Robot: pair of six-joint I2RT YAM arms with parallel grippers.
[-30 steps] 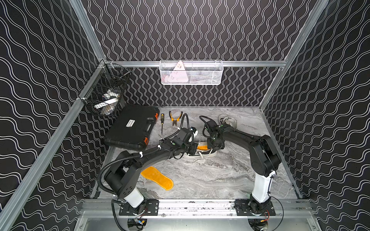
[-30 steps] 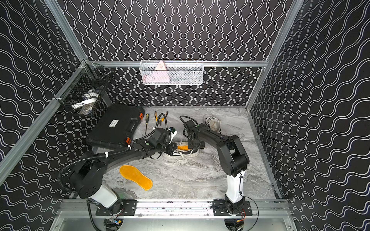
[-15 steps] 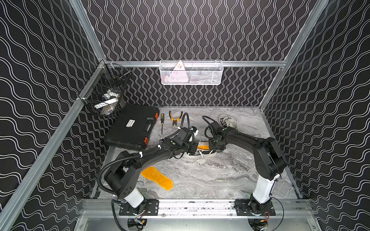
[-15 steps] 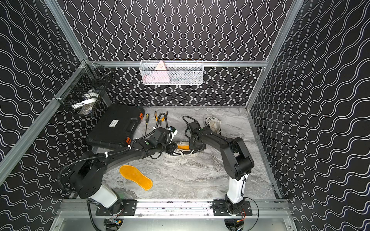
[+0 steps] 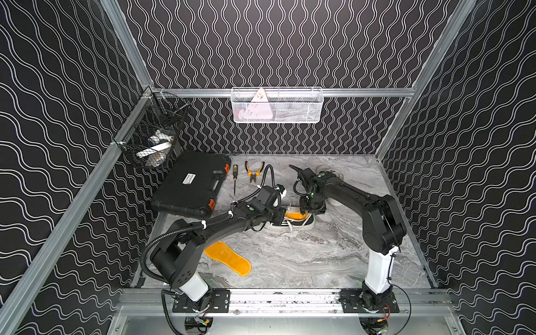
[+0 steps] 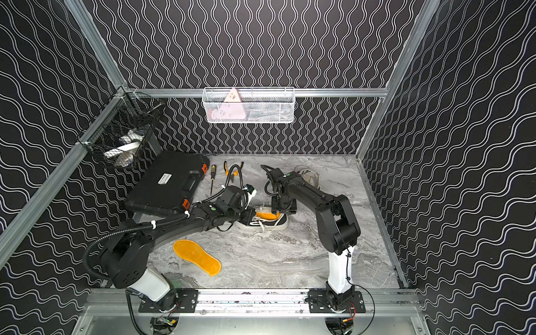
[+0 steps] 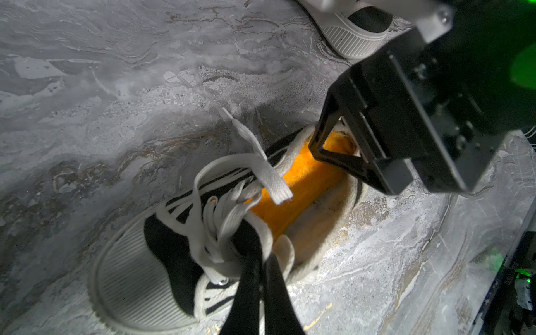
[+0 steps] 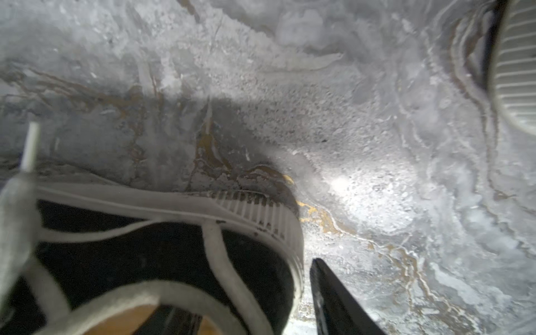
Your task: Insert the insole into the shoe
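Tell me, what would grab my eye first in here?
Bright orange: one insole sits in a black-and-white shoe mid-table, where the black left arm and right arm meet over it. A second orange insole lies flat on the grey marble table, near the left arm's base.

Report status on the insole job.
Left gripper shut on tongue of black canvas sneaker. Right gripper open, jaws astride heel. Orange fuzzy insole partly in. Loose white laces over opening.
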